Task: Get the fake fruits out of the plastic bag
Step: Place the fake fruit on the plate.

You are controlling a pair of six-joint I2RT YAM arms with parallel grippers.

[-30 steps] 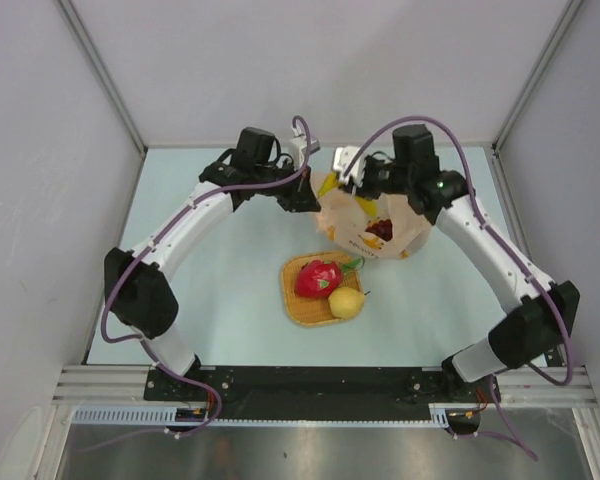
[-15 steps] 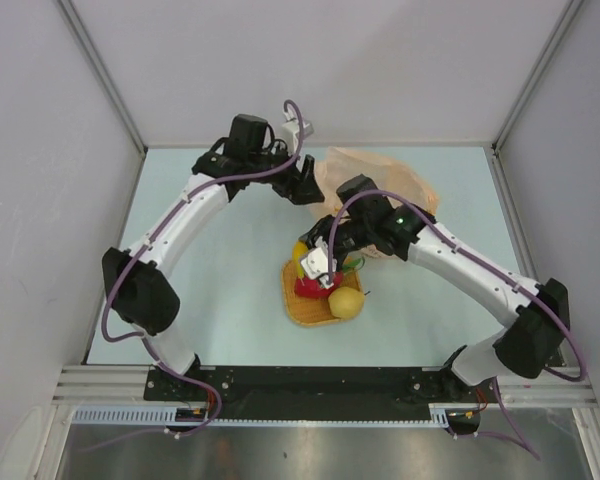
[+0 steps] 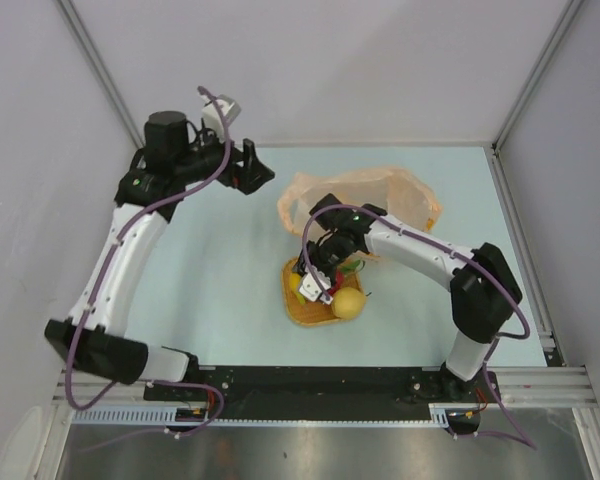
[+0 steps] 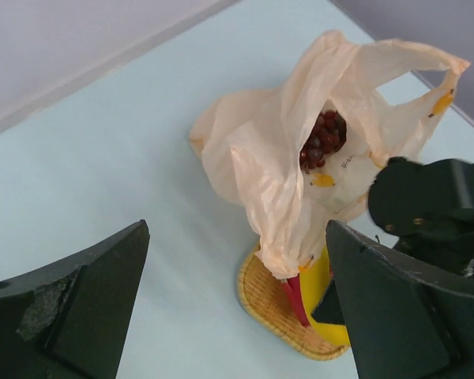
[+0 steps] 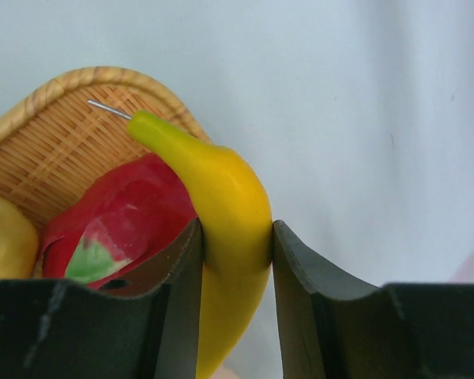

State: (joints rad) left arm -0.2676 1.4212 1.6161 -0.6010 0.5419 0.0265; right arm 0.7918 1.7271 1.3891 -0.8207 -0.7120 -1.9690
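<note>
**Banana clamped over the tray, grapes left in the bag**

Top external view: the right gripper (image 3: 315,283) is seen lowered over the orange woven square tray (image 3: 302,314). A yellow plastic banana (image 3: 297,289) is held at the tray's left side, and a round yellow plastic fruit (image 3: 348,303) lies in the near right corner. The thin translucent peach-orange plastic bag (image 3: 380,190) is spread just behind the tray. The left gripper (image 3: 255,172) is raised at the far left, well apart from both, so the right arm is judged the nearer.

Left wrist view: the left gripper's jaws are parted wide, with nothing between them. The bag's mouth is turned toward this camera, and dark red plastic grapes (image 4: 324,138) are seen inside it, not yet taken out. A red plastic fruit with green tips (image 4: 294,294) shows on the tray under the bag's lower fold.

Right wrist view: the banana is clenched crosswise between the two fingers, gripped about its middle. Its long axis runs up out of the jaws and bends left, so the stem tip is carried over the tray's weave, above the red fruit. The gripped part sits at the tray's edge, with the pale blue table (image 5: 363,118) behind. Release is judged to need only an opening of the jaws, though a roll off the rim is possible.
</note>
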